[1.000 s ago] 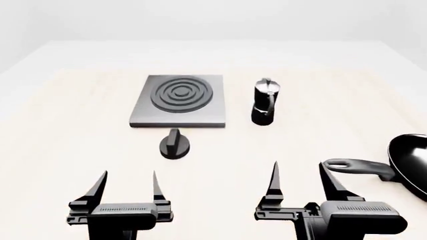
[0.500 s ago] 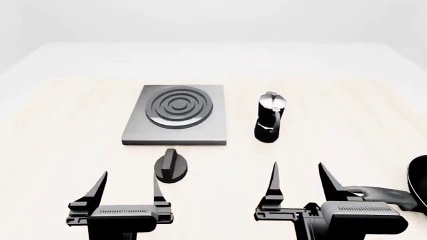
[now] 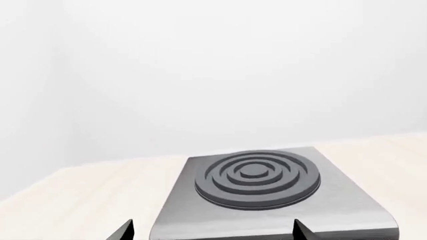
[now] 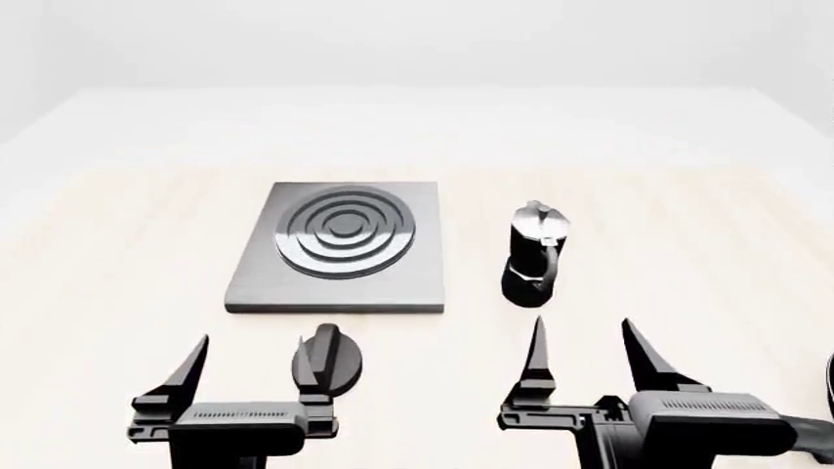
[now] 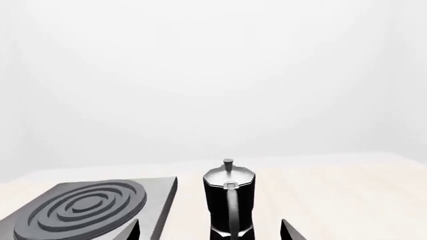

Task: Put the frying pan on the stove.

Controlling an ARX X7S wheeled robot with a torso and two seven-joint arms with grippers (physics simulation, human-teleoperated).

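The stove (image 4: 342, 244) is a flat grey slab with dark concentric rings, lying on the pale table ahead of my left gripper (image 4: 252, 347). It also shows in the left wrist view as the stove (image 3: 253, 177), just beyond the open left gripper (image 3: 212, 232). My right gripper (image 4: 581, 327) is open too, with nothing between its fingers. The frying pan is almost out of view; only a thin dark sliver (image 4: 830, 376) shows at the head view's right edge. In the right wrist view the stove (image 5: 80, 207) lies beside the right gripper (image 5: 210, 232).
A black-and-silver moka pot (image 4: 532, 256) stands upright to the right of the stove, straight ahead of the right gripper; it is the moka pot (image 5: 229, 200) in the right wrist view. A small black round knob (image 4: 326, 360) lies just before the stove, beside my left gripper's inner finger.
The head view has shifted: stove, knob and moka pot slid down the picture toward me, and the frying pan has slipped out past the right edge. Both grippers stay open.
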